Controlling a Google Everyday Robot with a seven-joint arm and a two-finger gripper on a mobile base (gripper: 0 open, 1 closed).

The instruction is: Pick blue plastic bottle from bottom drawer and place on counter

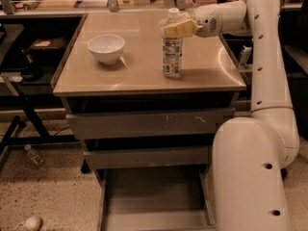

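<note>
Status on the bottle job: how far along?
Done: the small clear bluish plastic bottle stands upright on the glossy beige counter; the open grey bottom drawer looks bare. In hand: the pincer sits at the bottle's neck. Left, likely: withdraw the pincer.
</note>
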